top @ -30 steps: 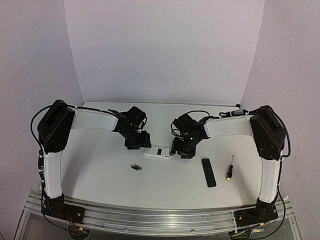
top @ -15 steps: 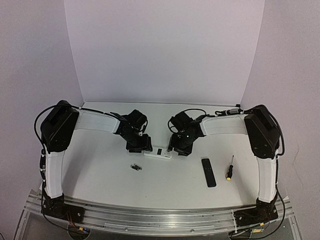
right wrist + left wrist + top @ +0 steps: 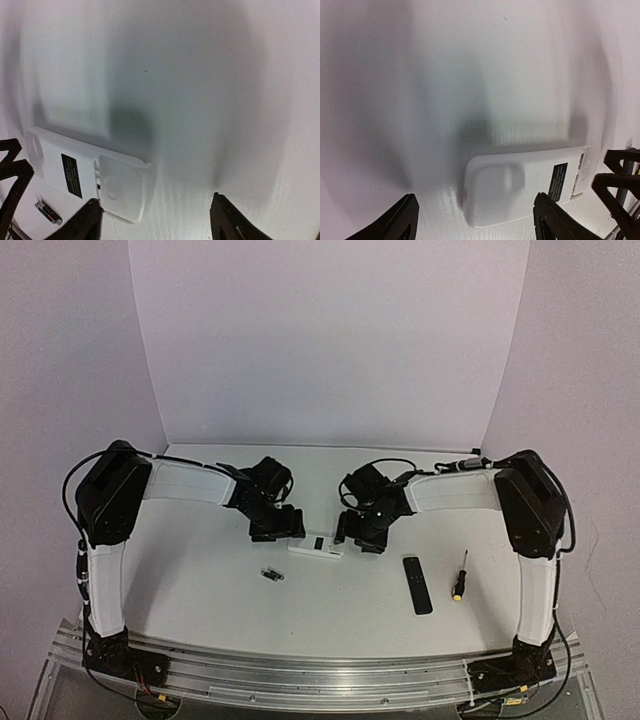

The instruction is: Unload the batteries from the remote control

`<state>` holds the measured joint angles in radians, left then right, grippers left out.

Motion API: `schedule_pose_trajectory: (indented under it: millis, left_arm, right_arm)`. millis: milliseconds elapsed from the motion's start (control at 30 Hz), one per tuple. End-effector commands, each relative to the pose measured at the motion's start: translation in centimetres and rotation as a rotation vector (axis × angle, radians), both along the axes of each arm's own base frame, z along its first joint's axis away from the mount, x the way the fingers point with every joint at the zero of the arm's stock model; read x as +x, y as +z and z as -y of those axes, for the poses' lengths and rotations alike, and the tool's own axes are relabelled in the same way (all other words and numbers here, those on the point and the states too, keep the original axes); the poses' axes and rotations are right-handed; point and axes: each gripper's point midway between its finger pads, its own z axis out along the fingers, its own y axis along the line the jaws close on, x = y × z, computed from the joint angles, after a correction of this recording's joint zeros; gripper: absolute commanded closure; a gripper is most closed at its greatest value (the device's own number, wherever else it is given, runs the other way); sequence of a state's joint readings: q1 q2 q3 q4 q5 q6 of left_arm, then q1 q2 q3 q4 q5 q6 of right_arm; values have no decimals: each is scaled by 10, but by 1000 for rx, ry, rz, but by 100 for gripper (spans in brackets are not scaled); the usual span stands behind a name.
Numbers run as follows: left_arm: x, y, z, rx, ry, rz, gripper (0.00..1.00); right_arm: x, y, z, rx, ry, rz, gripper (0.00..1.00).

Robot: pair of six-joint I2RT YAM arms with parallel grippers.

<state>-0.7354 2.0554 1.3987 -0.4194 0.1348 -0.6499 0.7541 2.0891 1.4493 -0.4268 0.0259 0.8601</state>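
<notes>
Left gripper [image 3: 475,212] and right gripper [image 3: 155,212] were both open and empty. The small white rectangular plastic remote control [image 3: 316,546] lay between them. Closing off-centre could probably skid it away. Tiny dark cylindrical batteries [image 3: 271,574], lying loose just in front of the left gripper, might roll. Pale lilac walls [image 3: 330,340] enclosed the smooth white table [image 3: 200,580].

A slim black remote [image 3: 417,584] lies just beside a yellow-handled screwdriver [image 3: 460,576] on the white table [image 3: 200,580].
</notes>
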Motion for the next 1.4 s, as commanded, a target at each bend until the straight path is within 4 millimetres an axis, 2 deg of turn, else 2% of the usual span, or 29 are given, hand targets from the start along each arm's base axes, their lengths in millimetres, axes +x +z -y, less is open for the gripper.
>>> schedule_pose_trajectory:
  millis: [0,33,67,133,233,267,300,367,433,467,533,633,733,800,867,933,1000,1033,1133,1233,1300,1367]
  left_arm:
    - [38,84,-58,22,187,236,8]
    - [47,98,-87,24,267,274,1]
    - [48,114,-111,16,321,314,1]
    - [53,141,-170,31,468,420,0]
    - [48,170,-253,79,672,608,0]
    - [47,173,-278,104,725,674,0]
    - [40,165,-302,150,761,705,0]
    - [38,161,-335,189,816,792,0]
    - [28,145,-357,249,861,840,0]
    - [28,150,-360,243,859,899,0]
    - [23,146,-360,254,822,959,0]
    - [17,150,-360,248,792,1089,0]
    - [15,140,-355,282,719,1133,0]
    - [20,123,-347,309,635,1115,0]
    - [19,114,-339,285,587,1145,0]
    - [21,102,-336,284,554,1148,0]
    - [37,84,-317,264,429,1075,0]
    - [40,80,-316,267,414,1079,0]
    - [39,79,-321,229,434,1078,1]
    - [37,79,-332,232,482,1074,1]
    - [45,72,-333,254,479,1038,0]
    - [45,74,-332,247,475,1049,0]
  right_arm:
    - [6,80,37,9,70,177,19]
    - [6,87,58,-11,73,202,17]
    - [6,101,77,-17,63,241,16]
    - [10,116,131,-119,19,333,15]
    - [5,118,211,-281,-31,402,13]
    - [3,113,236,-302,-63,405,13]
    - [3,106,257,-303,-86,418,13]
    - [-2,83,296,-329,-137,425,13]
    - [2,78,309,-322,-137,518,13]
    - [3,72,312,-326,-118,562,13]
    - [7,56,316,-375,-71,645,13]
    - [3,33,315,-403,-16,665,12]
    - [3,12,311,-407,36,722,12]
    - [8,-3,312,-376,33,734,11]
    - [13,-4,312,-327,27,730,11]
    - [13,-4,324,-254,-13,712,11]
    - [17,-3,328,-202,-61,703,11]
    - [18,-4,326,-185,-51,693,11]
    - [19,-5,322,-162,-26,675,11]
    - [25,-7,333,-202,-81,629,9]
    - [24,-11,340,-231,-112,593,9]
    - [23,-11,341,-233,-113,593,9]
